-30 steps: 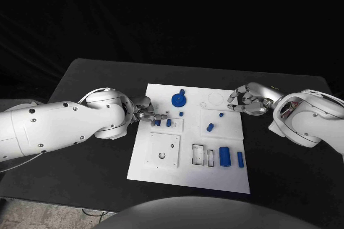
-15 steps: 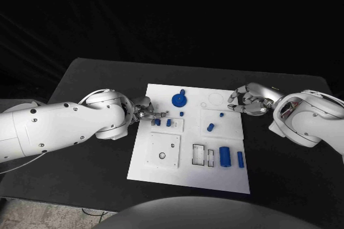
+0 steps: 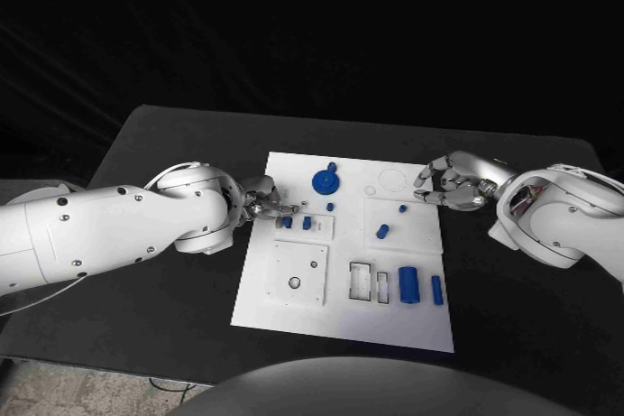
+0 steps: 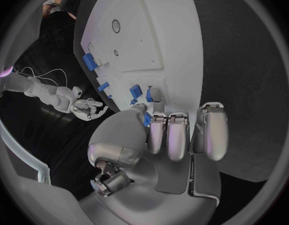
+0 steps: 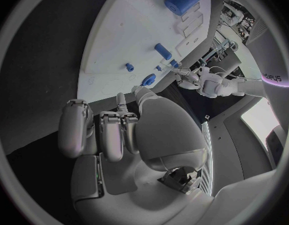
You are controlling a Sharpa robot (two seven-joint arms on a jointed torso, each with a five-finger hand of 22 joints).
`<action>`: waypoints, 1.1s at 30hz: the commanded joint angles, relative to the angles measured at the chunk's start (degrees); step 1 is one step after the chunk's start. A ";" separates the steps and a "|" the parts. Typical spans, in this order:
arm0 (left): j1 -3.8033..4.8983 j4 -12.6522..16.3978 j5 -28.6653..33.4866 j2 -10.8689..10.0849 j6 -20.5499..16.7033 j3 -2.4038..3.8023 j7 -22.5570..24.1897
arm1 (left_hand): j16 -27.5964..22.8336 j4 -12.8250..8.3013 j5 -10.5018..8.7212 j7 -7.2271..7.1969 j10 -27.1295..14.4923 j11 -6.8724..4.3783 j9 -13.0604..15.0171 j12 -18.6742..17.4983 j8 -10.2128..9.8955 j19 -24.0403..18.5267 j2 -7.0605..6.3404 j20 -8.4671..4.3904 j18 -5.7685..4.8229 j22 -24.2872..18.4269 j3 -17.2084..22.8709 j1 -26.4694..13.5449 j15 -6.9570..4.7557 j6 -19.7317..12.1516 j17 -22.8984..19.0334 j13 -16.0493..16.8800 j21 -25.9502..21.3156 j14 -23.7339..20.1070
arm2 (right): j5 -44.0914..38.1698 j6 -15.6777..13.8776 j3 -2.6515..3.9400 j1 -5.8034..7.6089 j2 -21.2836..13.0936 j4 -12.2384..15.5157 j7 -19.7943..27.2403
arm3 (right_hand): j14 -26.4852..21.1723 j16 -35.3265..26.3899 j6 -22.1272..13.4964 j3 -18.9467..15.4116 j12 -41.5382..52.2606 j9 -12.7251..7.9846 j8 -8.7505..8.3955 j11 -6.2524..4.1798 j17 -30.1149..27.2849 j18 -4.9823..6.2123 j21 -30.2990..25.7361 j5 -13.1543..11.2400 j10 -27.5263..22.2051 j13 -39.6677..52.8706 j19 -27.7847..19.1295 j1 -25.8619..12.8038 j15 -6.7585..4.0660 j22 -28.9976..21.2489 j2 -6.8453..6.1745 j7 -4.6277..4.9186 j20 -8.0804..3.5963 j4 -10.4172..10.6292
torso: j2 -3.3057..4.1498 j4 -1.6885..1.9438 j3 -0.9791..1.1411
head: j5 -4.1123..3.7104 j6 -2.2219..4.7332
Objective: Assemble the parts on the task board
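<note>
My white flat task board [image 3: 341, 321] lies in the middle of the black table [image 3: 156, 145]. My left hand [image 3: 264, 205] is at the board's left edge, right beside two small blue pegs [image 3: 295, 223] that stand there. My right hand [image 3: 446, 185] is at the board's far right corner. A round blue gear [image 3: 324, 180] sits on the far part of the board, between my hands. Nearer me, on the right side, a big blue cylinder [image 3: 408, 284] lies next to a thin blue bar [image 3: 435, 290].

You have bare counter [image 3: 156, 317] along the near edge and both sides of the task board [image 3: 341, 321]. Upright blue parts [image 3: 306, 223] crowd the left hand [image 3: 261, 204]; the right hand [image 3: 449, 186] blocks the board's far right corner.
</note>
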 commanded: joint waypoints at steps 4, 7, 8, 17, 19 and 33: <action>-0.03 0.75 0.21 -0.08 -1.22 0.24 1.00 | 0.14 -0.01 0.47 -0.46 6.01 -0.41 0.70 0.14 0.26 1.31 -0.08 -0.50 0.05 11.68 0.50 0.56 -0.27 -0.06 15.10 14.94 0.19 6.02 | 0.01 0.77 0.01 -0.04 -0.02 0.00 -0.25 | 5.04 -0.38 0.37 0.34 0.22 -0.09 -0.36 0.42 11.29 0.34 -0.33 0.30 5.91 15.08 -0.34 0.61 0.26 9.99 -0.12 0.03 -0.05 -0.11 | -0.01 -0.04 0.02 | 0.14 0.01; 0.00 0.98 0.05 -0.28 -1.27 0.41 0.85 | 0.14 -0.01 0.48 -0.46 6.01 -0.41 0.70 0.14 0.26 1.31 -0.08 -0.50 0.05 11.68 0.51 0.56 -0.28 -0.07 15.10 14.94 0.18 6.02 | 0.02 0.79 0.01 -0.04 -0.04 0.02 -0.27 | 5.03 -0.39 0.38 0.37 0.22 -0.09 -0.36 0.43 11.27 0.35 -0.40 0.30 5.91 15.08 -0.36 0.64 0.27 9.97 -0.11 0.03 -0.05 -0.13 | -0.01 -0.03 0.03 | 0.11 0.01; 0.01 1.04 -0.01 -0.36 -1.28 0.44 0.79 | 0.14 -0.01 0.49 -0.46 6.01 -0.41 0.69 0.14 0.25 1.31 -0.08 -0.50 0.05 11.68 0.51 0.57 -0.28 -0.07 15.10 14.94 0.18 6.02 | 0.03 0.79 0.01 -0.04 -0.05 0.02 -0.27 | 5.02 -0.41 0.38 0.39 0.22 -0.09 -0.36 0.43 11.25 0.36 -0.41 0.31 5.91 15.08 -0.37 0.66 0.27 9.97 -0.10 0.03 -0.05 -0.15 | -0.02 -0.03 0.03 | 0.07 0.01; 0.11 1.40 -0.44 -1.24 -0.81 0.58 -0.29 | 0.14 0.08 0.37 -0.43 6.01 -0.42 0.64 0.14 0.20 1.33 -0.18 -0.52 0.04 11.70 0.51 0.54 -0.29 -0.13 15.10 14.94 0.20 6.02 | 0.17 0.80 0.01 -0.04 -0.16 0.06 -0.33 | 5.01 -0.44 0.39 0.43 0.22 -0.10 -0.36 0.43 11.20 0.38 -0.52 0.31 5.91 15.08 -0.41 0.68 0.27 9.94 -0.09 0.04 -0.05 -0.17 | -0.01 -0.07 0.02 | -0.12 0.01; 0.13 1.43 -0.63 -1.40 -0.44 0.59 -0.86 | 0.14 0.13 0.15 -0.42 6.01 -0.42 0.59 0.14 0.17 1.35 -0.25 -0.53 0.04 11.71 0.50 0.48 -0.30 -0.13 15.10 14.94 0.21 6.02 | 0.18 0.77 0.01 -0.04 -0.18 0.06 -0.34 | 5.01 -0.44 0.39 0.43 0.22 -0.10 -0.36 0.43 11.20 0.38 -0.52 0.31 5.91 15.08 -0.41 0.68 0.27 9.94 -0.09 0.04 -0.05 -0.17 | -0.02 -0.04 0.00 | -0.21 0.01; 2.38 1.76 -2.99 -1.44 -10.99 1.59 10.19 | -0.98 -1.00 -4.45 4.18 1.80 3.35 -3.63 -4.12 -7.62 -2.02 -5.78 1.20 0.84 9.95 1.82 7.48 2.54 -15.50 13.53 11.67 -3.84 4.72 | 0.21 -0.05 0.01 -0.04 -0.06 0.05 0.18 | 5.00 -0.46 0.39 0.44 0.22 -0.13 -0.37 0.45 11.19 0.38 -0.56 0.27 5.91 15.08 -0.43 0.63 0.28 9.93 -0.14 0.08 -0.04 -0.17 | 0.00 -0.16 -0.02 | -0.57 0.01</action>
